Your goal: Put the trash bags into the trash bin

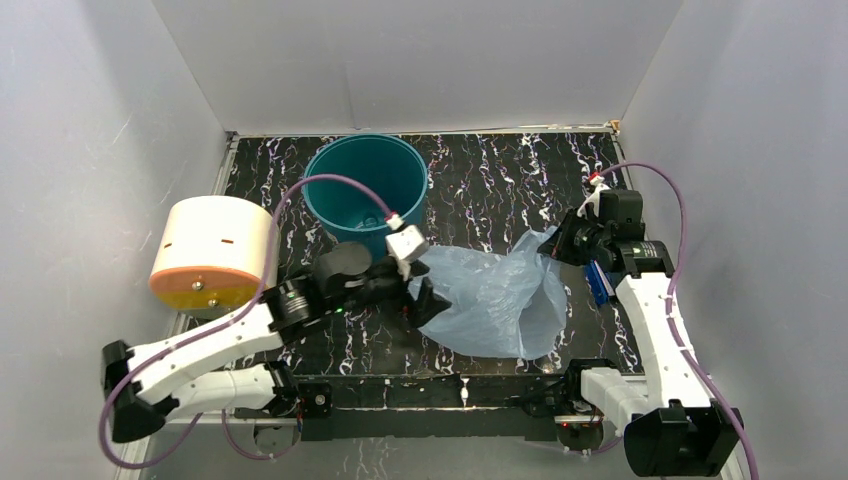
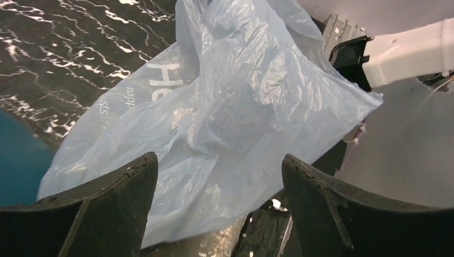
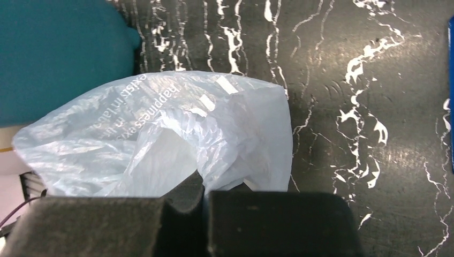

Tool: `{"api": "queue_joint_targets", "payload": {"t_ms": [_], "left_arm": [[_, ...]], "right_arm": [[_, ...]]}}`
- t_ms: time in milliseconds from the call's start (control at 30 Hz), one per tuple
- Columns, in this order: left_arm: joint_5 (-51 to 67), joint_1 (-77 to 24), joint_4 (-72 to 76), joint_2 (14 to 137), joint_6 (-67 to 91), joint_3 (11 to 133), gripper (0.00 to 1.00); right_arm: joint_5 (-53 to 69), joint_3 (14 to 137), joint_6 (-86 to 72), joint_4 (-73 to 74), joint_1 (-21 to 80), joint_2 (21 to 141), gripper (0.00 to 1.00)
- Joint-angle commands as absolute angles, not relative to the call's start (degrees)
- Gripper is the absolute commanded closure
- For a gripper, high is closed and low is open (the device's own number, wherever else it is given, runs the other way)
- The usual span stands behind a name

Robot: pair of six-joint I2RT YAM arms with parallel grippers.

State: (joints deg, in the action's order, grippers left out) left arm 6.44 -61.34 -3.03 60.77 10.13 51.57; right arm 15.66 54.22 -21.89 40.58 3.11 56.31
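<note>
Top external, bag (image 1: pixel 495 295) in R claw (image 1: pixel 559 243), beside L claw (image 1: pixel 428 300)

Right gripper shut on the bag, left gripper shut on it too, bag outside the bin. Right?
No. The left gripper is open, jaws apart before the trash bag, per the left wrist view. The right gripper is shut on it, outside the trash bin.
</note>
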Motion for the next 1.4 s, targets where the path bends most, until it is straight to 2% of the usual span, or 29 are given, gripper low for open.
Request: {"api": "queue_joint_targets", "payload": {"t_ms": [0,100,333,567,800,1367], "left_arm": [[2.6,-61.4,-7.3,52.3,7.0,44.9,0.17],[2.9,-61.4,-6.0,45.7,0.1,37.9,0.11],[5.1,-61.5,-3.9,40.8,-20.6,31.1,0.08],[1.1,-61.5,-2.6,45.0,-28.2,31.7,0.09],[-0.8,-61.5,-0.5,37.4,-29.8,30.0,0.07],[2.6,-61.5,-0.7,54.4,-32.1,32.3,0.07]], "right_arm": [[21.0,58.5,-19.8,38.4,2.9,54.0,1.0],[21.8,60.2,-18.5,40.1,2.9,54.0,1.0],[24.0,62.5,-17.1,42.1,2.9,54.5,1.0],[26.6,64.6,-15.5,44.2,2.9,55.2,1.0],[29.6,65.5,-14.9,45.1,2.9,56.0,1.0],[43.2,72.2,-15.4,46.8,3.0,55.2,1.0]]}}
